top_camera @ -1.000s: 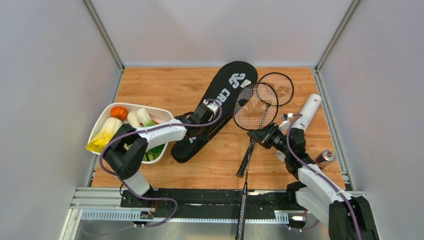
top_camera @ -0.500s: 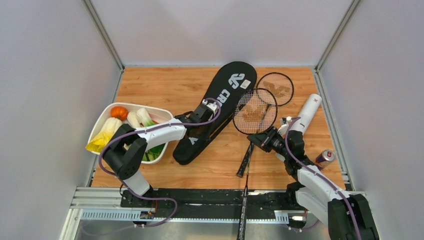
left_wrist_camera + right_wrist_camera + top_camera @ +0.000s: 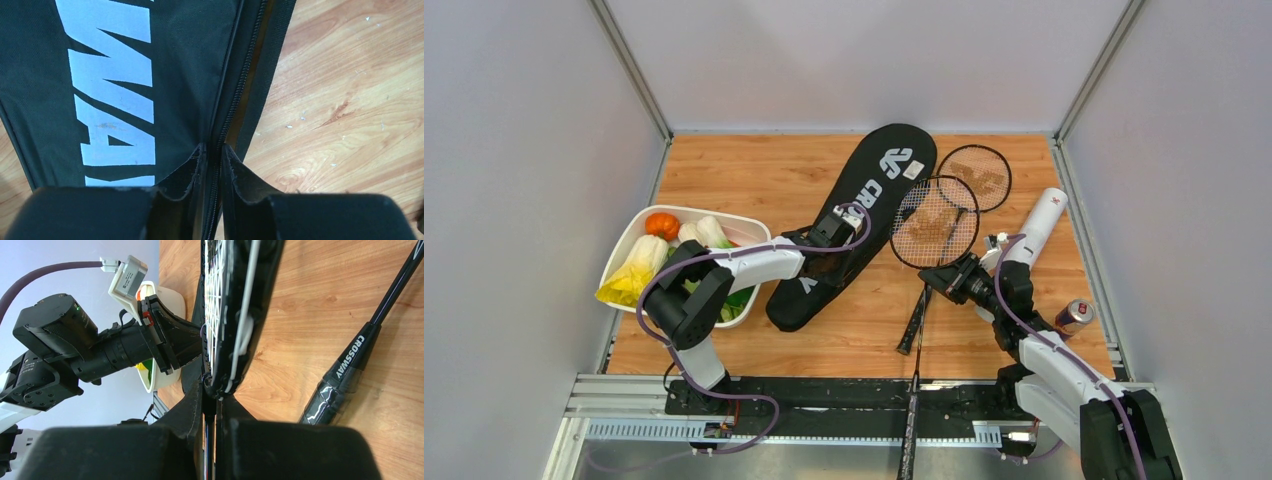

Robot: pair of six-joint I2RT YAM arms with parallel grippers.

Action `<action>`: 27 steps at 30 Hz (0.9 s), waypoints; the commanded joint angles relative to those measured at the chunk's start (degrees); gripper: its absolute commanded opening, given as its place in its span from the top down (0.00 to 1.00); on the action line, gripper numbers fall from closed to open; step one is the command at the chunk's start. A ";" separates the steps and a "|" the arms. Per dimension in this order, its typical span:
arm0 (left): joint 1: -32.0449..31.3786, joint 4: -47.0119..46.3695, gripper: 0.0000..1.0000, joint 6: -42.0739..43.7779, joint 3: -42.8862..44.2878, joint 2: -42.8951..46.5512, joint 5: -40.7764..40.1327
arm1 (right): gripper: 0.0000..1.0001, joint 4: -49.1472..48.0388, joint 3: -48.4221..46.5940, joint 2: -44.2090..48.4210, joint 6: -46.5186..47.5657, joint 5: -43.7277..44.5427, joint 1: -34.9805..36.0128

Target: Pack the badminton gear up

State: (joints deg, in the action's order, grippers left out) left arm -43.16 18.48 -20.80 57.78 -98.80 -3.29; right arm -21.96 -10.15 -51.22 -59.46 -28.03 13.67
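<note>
The black CROSSWAY racket bag (image 3: 864, 205) lies diagonally across the middle of the table. My left gripper (image 3: 832, 250) is shut on the bag's zipper edge (image 3: 227, 115), and the left wrist view shows the jaws (image 3: 214, 150) pinching it. My right gripper (image 3: 942, 280) is shut on the throat of a black racket (image 3: 934, 222) and holds it on edge (image 3: 220, 315). The second racket (image 3: 976, 177) lies behind it, with its handle (image 3: 345, 372) on the wood. The long white tube (image 3: 1041, 222) lies at the right. I cannot make out any shuttlecocks.
A white tray of toy vegetables (image 3: 686, 215) stands at the left, close to my left arm. A drink can (image 3: 1074, 315) stands near the right edge. Grey walls enclose the table on three sides.
My right gripper has shifted the held racket slightly down. My left arm's elbow has swung to the right, and the bag's near end has moved a little with it.
</note>
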 commanded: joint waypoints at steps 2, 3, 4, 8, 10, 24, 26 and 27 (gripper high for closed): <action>-0.16 0.53 0.87 1.46 2.51 -0.64 -1.20 | 1.00 -3.18 -1.45 0.42 -0.56 -0.36 -0.21; -0.13 0.58 0.92 1.55 2.56 -0.74 -1.31 | 1.00 -3.31 -1.41 0.42 -0.55 -0.31 -0.19; -0.15 0.58 0.98 1.55 2.66 -0.71 -1.34 | 1.00 -3.35 -1.44 0.46 -0.63 -0.35 -0.19; -0.16 -0.01 1.00 1.36 2.55 -0.15 -1.05 | 1.00 -3.48 -1.21 0.50 -0.34 -0.20 -0.20; -0.17 0.06 0.90 1.42 2.90 -0.08 -0.65 | 1.00 -3.71 -1.06 0.40 -0.34 -0.18 -0.22; -0.16 0.84 0.98 1.99 3.99 -0.94 -0.60 | 1.00 -4.88 -0.53 -0.18 -0.43 -0.34 -0.16; -0.17 -0.07 1.00 1.85 3.32 -0.25 -0.68 | 1.00 -4.83 -0.54 -0.19 -0.36 -0.28 -0.18; -0.17 -0.27 1.00 1.51 3.00 0.06 -0.76 | 1.00 -4.81 -0.49 -0.27 -0.39 -0.25 -0.17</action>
State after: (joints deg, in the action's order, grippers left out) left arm -43.16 19.46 -19.38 59.46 -99.55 -3.55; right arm -23.00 -10.15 -51.51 -59.46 -28.03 13.67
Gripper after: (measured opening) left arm 0.015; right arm 0.058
